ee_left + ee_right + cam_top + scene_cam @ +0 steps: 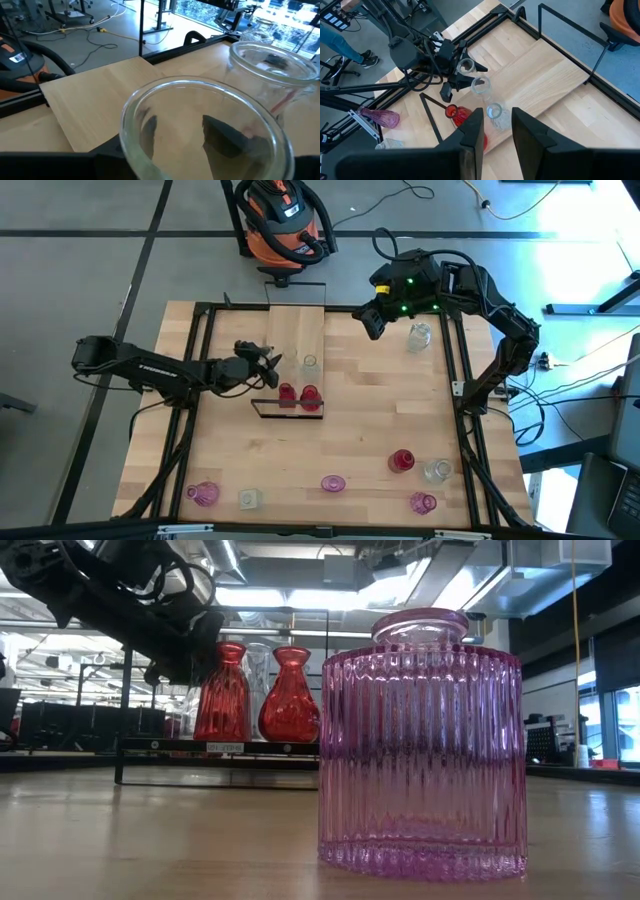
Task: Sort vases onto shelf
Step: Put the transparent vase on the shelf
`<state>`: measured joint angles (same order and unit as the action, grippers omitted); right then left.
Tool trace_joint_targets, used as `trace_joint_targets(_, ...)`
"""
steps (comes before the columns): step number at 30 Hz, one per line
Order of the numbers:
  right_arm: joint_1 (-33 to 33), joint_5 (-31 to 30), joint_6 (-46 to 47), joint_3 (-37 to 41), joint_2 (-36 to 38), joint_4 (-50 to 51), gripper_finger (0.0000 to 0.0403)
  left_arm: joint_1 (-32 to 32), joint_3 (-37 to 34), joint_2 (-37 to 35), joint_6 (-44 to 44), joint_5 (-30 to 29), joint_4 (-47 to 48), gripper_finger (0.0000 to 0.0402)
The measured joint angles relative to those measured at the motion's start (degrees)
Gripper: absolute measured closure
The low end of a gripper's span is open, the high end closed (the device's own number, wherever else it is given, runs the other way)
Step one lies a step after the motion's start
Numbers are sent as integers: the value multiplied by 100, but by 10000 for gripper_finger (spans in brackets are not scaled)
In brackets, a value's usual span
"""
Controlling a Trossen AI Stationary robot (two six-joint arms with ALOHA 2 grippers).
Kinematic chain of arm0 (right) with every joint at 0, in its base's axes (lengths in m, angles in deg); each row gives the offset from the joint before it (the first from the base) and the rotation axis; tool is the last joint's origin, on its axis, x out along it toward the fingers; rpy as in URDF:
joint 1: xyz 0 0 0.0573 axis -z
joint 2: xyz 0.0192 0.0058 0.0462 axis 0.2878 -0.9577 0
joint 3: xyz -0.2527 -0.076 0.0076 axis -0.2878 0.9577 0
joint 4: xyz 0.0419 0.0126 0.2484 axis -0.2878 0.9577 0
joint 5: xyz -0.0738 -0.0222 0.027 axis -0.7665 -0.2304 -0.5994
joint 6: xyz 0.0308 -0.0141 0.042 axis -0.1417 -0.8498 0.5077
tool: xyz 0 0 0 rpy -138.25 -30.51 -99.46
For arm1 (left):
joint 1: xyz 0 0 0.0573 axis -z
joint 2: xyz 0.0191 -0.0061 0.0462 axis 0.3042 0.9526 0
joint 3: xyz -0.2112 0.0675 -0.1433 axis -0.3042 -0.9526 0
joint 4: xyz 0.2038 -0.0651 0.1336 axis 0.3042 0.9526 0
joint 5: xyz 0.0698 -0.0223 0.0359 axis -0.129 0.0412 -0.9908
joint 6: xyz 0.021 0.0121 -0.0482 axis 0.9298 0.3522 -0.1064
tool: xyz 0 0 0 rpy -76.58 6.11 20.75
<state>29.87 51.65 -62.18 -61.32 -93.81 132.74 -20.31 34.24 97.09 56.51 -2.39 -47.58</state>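
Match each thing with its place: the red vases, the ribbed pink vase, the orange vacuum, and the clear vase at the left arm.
Things:
1. red vases
2. pink vase
3. vacuum
4. clear vase

Places:
a. on the floor beyond the table
b. standing side by side on the shelf
c. between the left arm's fingers
d. on the bare tabletop, closest to the low camera

Pairs: 1-b, 2-d, 3-a, 4-c

The left gripper (268, 363) reaches right from the left side at mid-depth, fingers closed around a clear vase (268, 358). The right gripper (368, 322) hovers at far right, fingers parted.
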Motion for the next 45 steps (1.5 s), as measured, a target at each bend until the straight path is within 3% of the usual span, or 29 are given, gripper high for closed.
trace_joint_targets(21, 0, 104, -13, 0, 0, 0, 320, -10, 2, -2, -11, 220, -76, 228)
trace_joint_targets(35, 0, 111, -31, 0, 0, 0, 320, -98, 7, -43, -9, 177, -255, 162)
trace_joint_targets(45, 0, 111, -71, 0, -1, 0, 320, -98, 7, -521, 85, 68, -249, 161)
